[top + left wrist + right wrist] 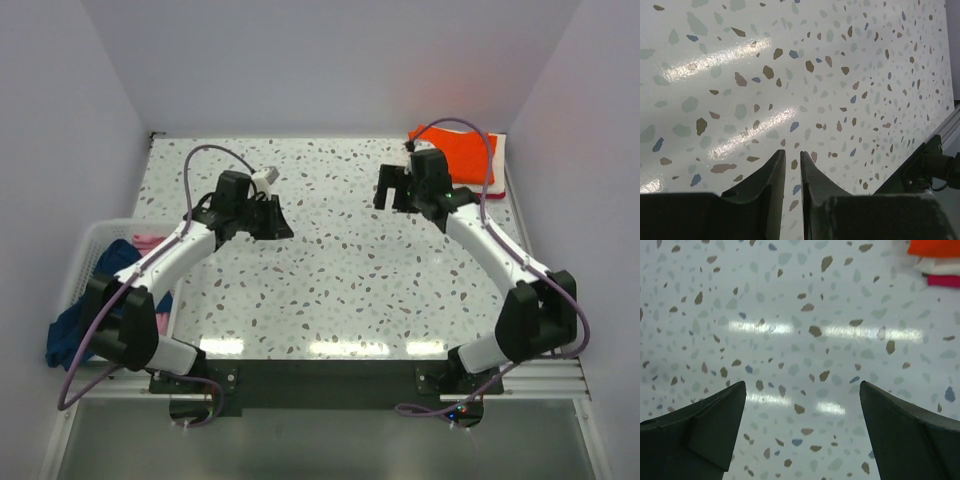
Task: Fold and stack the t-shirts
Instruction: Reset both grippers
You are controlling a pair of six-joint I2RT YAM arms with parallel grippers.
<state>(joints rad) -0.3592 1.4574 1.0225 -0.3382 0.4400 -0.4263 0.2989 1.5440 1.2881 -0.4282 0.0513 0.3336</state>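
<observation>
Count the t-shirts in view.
5. Stacked far right: orange shirt on top, cream-white shirt, red shirt beneath. In the basket at left: navy blue shirt spilling over the rim, pink shirt inside. More may be hidden.

No legible text, brand, number or sign in any view. Nothing readable on t-shirts [462,155] at 1 o'clock, basket [100,228] at 9 o'clock, or table [340,270].

My folded orange t-shirt [466,156] tops a cream-white shirt [942,266] and red shirt [944,281] just right of my right hand [392,198], while a navy shirt [72,330] and pink shirt [150,241] lie crumpled well left of my left hand [278,228].
</observation>
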